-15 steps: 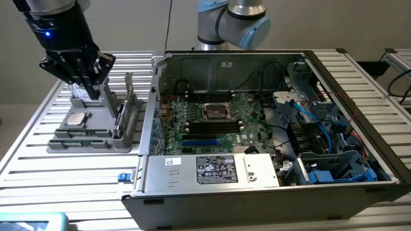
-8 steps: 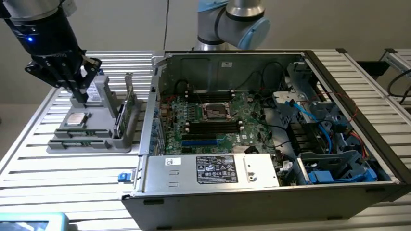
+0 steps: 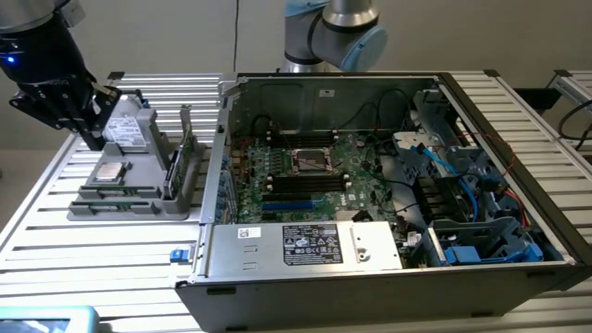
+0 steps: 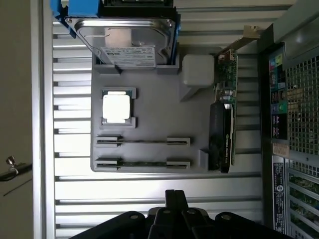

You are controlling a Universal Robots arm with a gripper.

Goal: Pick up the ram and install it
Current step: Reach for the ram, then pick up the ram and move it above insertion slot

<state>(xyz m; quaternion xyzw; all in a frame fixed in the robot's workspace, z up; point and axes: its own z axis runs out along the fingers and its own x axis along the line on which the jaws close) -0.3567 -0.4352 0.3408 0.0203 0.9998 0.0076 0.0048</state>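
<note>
Two ram sticks stand on edge in holders at the near end of a grey tray (image 3: 138,208); in the wrist view they show as thin strips, one (image 4: 143,142) beside the other (image 4: 143,163). In the exterior view they are green slivers (image 3: 118,195). My black gripper (image 3: 93,142) hangs over the near end of the tray, well above the sticks. Its fingers (image 4: 174,196) are pressed together with nothing between them.
The tray also holds a hard drive (image 4: 129,45), a square silver processor chip (image 4: 117,107) and an upright expansion card (image 4: 222,129). On the exterior view's right lies an open computer case (image 3: 389,277), its motherboard (image 3: 306,166) showing black slots, cables and drive cages.
</note>
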